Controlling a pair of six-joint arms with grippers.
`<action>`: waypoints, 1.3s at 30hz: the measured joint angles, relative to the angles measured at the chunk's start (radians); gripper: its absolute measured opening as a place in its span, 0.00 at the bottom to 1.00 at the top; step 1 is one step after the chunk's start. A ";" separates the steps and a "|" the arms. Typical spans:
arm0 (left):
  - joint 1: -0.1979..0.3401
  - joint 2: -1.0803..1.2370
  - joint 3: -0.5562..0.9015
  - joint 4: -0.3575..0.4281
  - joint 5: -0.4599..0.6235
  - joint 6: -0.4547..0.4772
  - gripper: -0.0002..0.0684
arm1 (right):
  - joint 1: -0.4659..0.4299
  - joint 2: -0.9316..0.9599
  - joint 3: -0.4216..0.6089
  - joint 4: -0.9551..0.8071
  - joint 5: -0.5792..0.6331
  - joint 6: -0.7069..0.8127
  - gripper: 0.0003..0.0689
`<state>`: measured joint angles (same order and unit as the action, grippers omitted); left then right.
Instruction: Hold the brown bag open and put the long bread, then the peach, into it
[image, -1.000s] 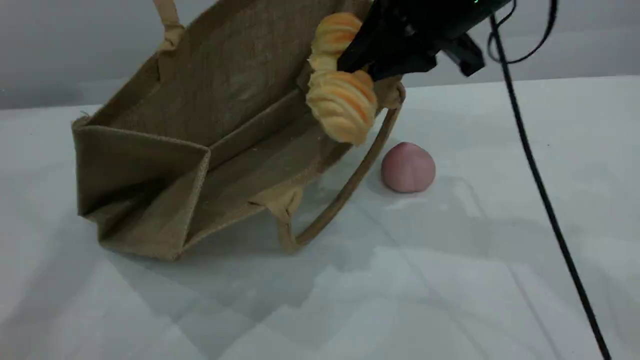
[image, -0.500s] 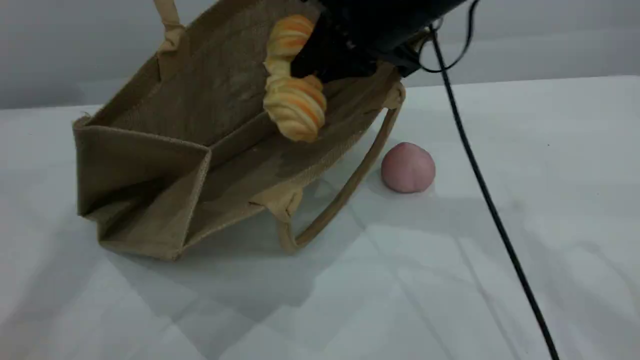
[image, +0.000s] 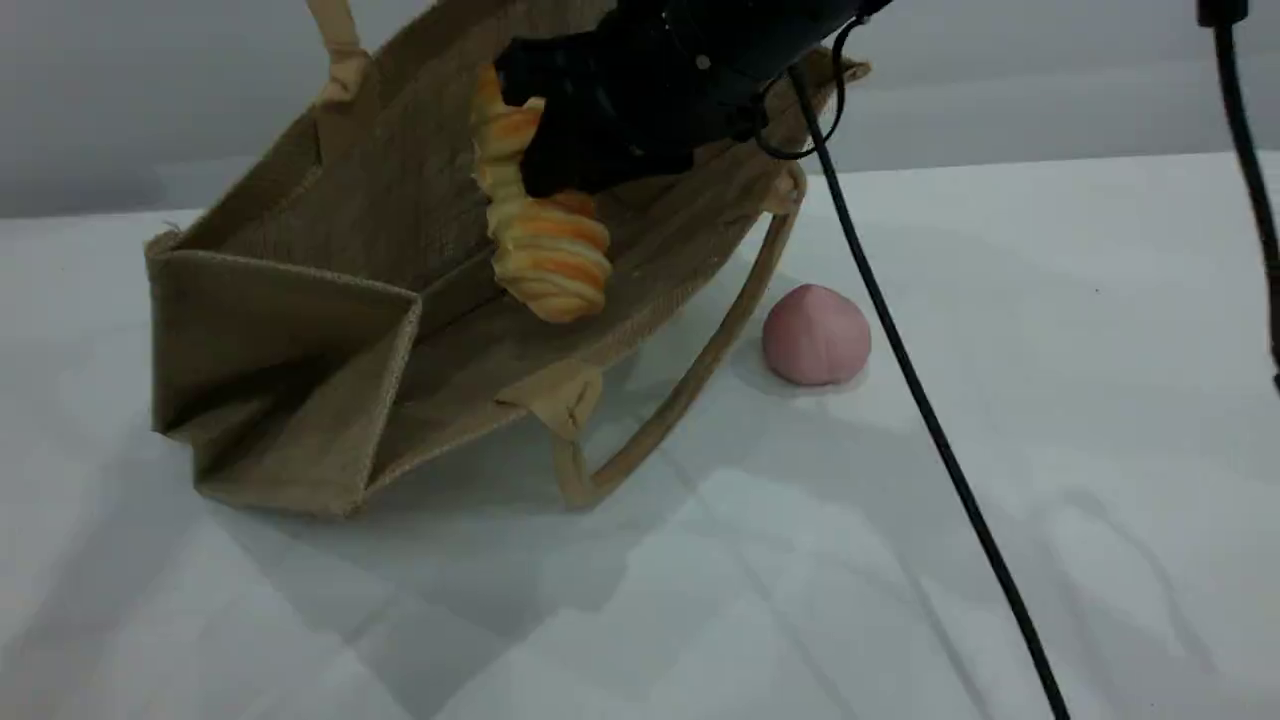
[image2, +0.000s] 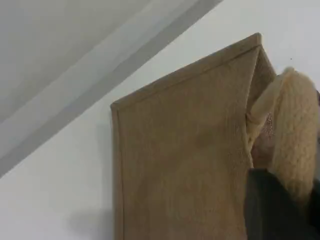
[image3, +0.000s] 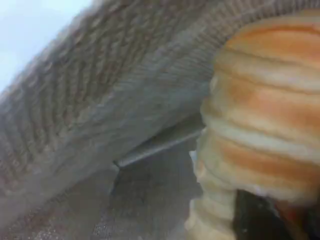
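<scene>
The brown bag (image: 330, 330) lies on its side on the white table, mouth facing right and gaping. Its upper beige handle (image: 336, 40) runs up out of the scene view. In the left wrist view that handle (image2: 295, 130) passes into my left gripper (image2: 292, 202), which is shut on it. My right gripper (image: 545, 150) reaches into the bag's mouth, shut on the long bread (image: 545, 245). The loaf hangs nearly upright, its lower end just above the bag's lower wall. The bread (image3: 265, 110) fills the right side of the right wrist view. The pink peach (image: 816, 335) rests on the table right of the bag.
The bag's lower handle (image: 690, 385) loops out over the table toward the peach. A black cable (image: 930, 420) hangs from the right arm and crosses the table to the bottom edge. A second cable (image: 1245, 150) drops at the far right.
My right gripper has carried the long bread leftward, from the bag's rim to deep inside its mouth, and the loaf has swung a little away from upright. The bag and the peach have stayed put.
</scene>
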<state>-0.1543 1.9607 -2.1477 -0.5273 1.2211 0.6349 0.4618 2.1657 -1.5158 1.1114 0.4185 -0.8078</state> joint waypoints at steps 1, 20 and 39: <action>0.000 0.000 0.000 0.000 0.000 0.000 0.13 | 0.000 0.000 0.000 0.011 0.000 0.000 0.38; 0.001 0.000 0.000 0.003 0.000 -0.001 0.13 | -0.121 -0.204 0.000 -0.213 0.241 0.101 0.83; 0.002 0.000 0.000 0.151 -0.001 -0.017 0.13 | -0.252 -0.234 0.000 -0.723 0.357 0.327 0.82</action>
<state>-0.1519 1.9607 -2.1477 -0.3765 1.2203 0.6180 0.2094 1.9319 -1.5158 0.3883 0.7759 -0.4807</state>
